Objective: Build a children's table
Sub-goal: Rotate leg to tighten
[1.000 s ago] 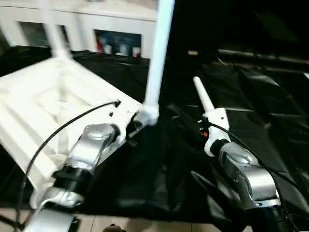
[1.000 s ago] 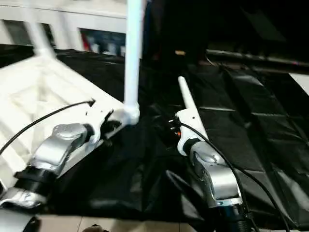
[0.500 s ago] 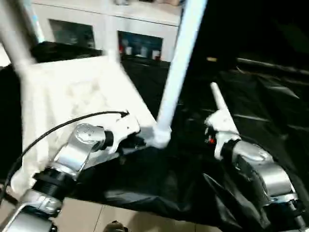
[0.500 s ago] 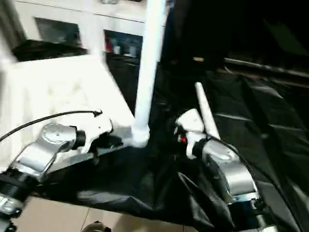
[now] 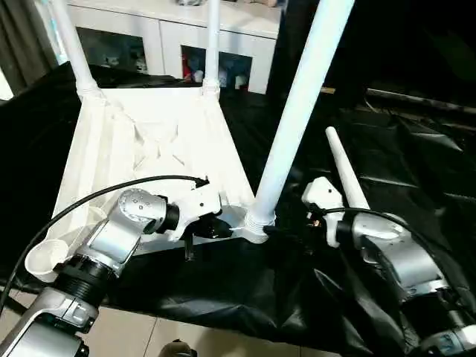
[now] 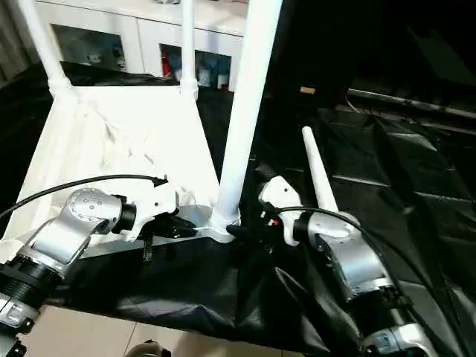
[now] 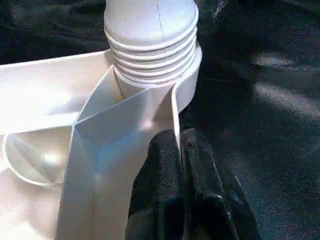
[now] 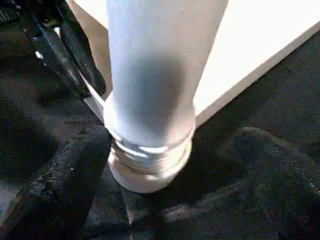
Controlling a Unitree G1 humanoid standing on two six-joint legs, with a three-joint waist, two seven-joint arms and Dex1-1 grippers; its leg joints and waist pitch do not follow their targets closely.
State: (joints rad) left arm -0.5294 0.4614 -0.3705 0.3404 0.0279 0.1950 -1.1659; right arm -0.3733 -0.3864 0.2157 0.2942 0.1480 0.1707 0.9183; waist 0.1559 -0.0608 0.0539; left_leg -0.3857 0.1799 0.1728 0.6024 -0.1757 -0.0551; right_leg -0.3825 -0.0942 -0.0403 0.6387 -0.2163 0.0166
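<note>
Tabletop [image 5: 149, 141] unmarked, left gripper [image 7: 179, 150] pinching its rim, right gripper [image 8: 165, 165] spread around leg [image 5: 297, 111]

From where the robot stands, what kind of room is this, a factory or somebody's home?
Probably a home-like room or a demo space, not a factory: a white cabinet with glass doors holding small items stands behind, and the white plastic tabletop lies upside down on a work table draped in black cloth.
</note>
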